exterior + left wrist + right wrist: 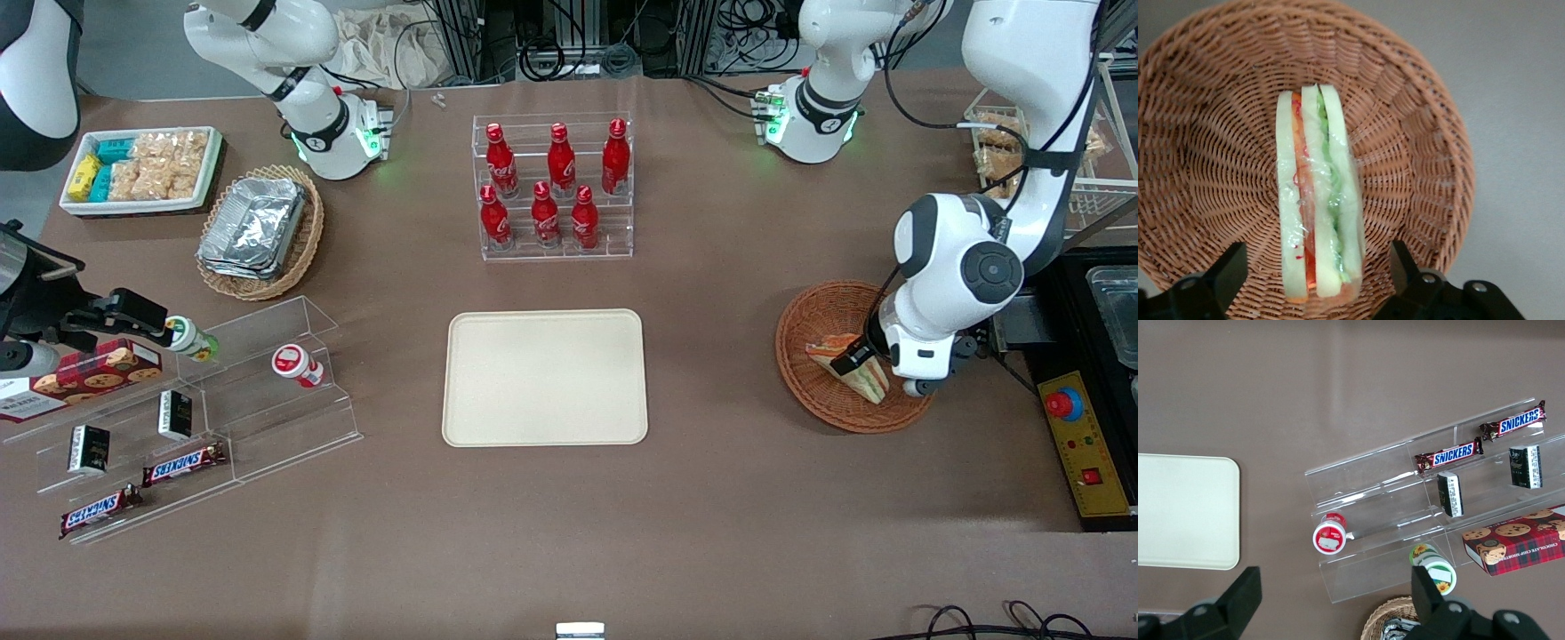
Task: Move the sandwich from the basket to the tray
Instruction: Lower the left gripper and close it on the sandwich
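Claw (1317, 250) of the left arm hangs above the basket (822, 307), spread wide. One finger (1225, 273) is above each side of the sandwich (1318, 200), and neither touches it.

Sweeping from the parked arm's end of the table: a clear shelf (267, 373) of snack bars. Next is the tray (544, 378) at mid-table, with a rack of red bottles (556, 187) farther from the camera. The basket sits at the working arm's end, well apart from the tray. The sandwich stands in it on edge, wrapped in film, with its filling side up toward the wrist camera.

The risks, as I judge them:
- The wedge is soft, so a hard squeeze would crush the bread.
- The film looks slick, so a light squeeze could let it slip on the way to the tray.
- If one finger meets it first, it may tip over flat.
- Fingers set too low could catch in the wicker and drag the basket.
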